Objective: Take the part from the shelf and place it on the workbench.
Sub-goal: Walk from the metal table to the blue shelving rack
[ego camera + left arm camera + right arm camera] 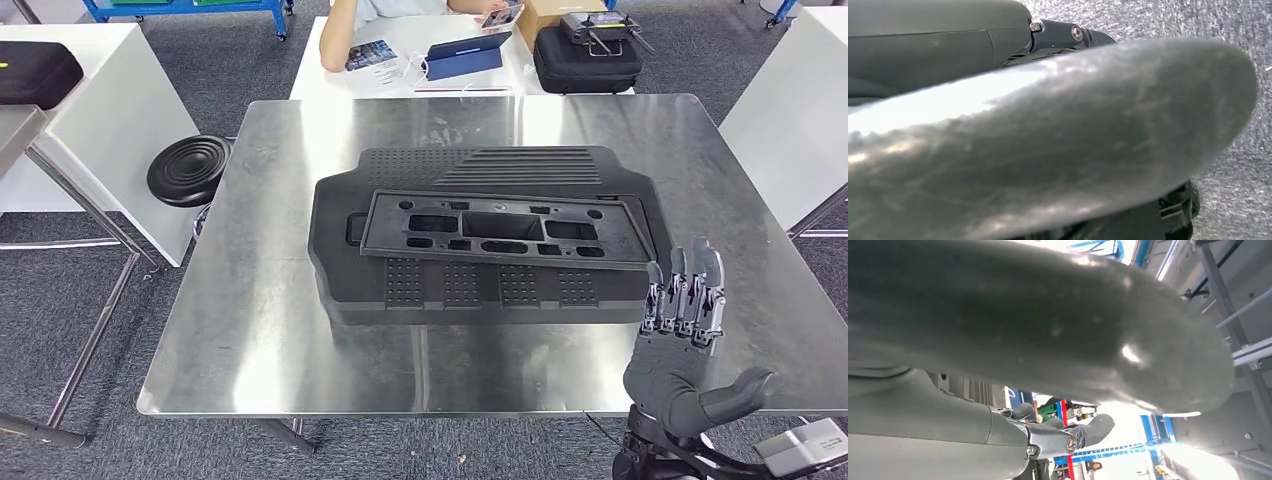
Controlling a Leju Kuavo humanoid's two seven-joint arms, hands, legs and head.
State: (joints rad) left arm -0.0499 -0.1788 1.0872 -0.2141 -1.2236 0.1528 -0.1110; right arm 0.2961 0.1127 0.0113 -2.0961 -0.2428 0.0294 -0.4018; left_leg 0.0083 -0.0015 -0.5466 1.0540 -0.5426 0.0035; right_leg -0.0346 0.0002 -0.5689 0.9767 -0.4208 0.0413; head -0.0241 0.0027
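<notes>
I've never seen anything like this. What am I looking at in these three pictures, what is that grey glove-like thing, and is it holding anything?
The wide picture comes from a camera high on a humanoid robot, looking down at a steel workbench. On it lies a big black moulded part, with a flatter black frame resting on top. The glove-like thing is the robot's right hand, raised over the bench's near right corner, fingers upright and apart, holding nothing. The other two pictures come from cameras at the wrists; each is mostly blocked by a thick grey thumb. The left wrist camera looks down at grey carpet. Behind the bench, a person sits at a white table.

The steel workbench [250, 330] carries the black part [480, 240].
</notes>
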